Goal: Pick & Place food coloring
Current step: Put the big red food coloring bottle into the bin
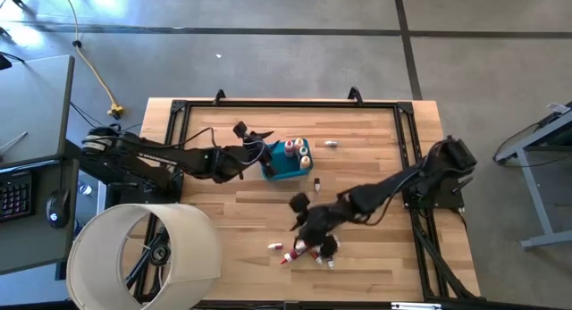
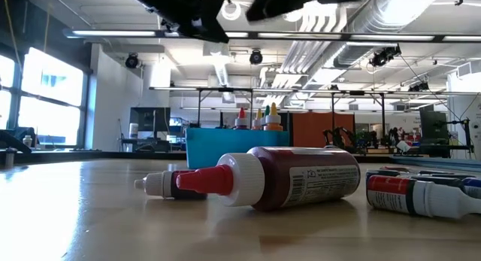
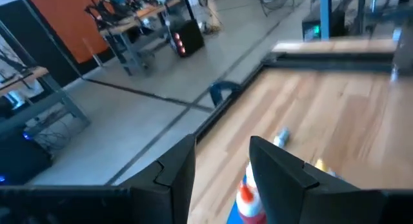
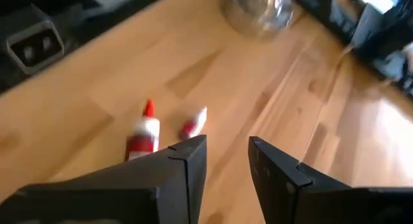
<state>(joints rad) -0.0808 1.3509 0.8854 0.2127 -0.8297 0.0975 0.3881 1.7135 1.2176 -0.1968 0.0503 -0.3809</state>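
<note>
The desk point(image 1: 232, 212) is showing pale, smooth wood planks with a soft sheen. Lying on it, the food coloring bottles point(image 2: 301, 178) are looking like glossy plastic with printed paper labels. Behind them, the blue tub point(image 2: 218, 147) is appearing matt plastic.

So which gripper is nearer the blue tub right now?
Left. The left gripper sits right at the blue tub's edge, by the upright bottles in it. The right gripper is across the table, over the loose bottles lying near the front.
</note>
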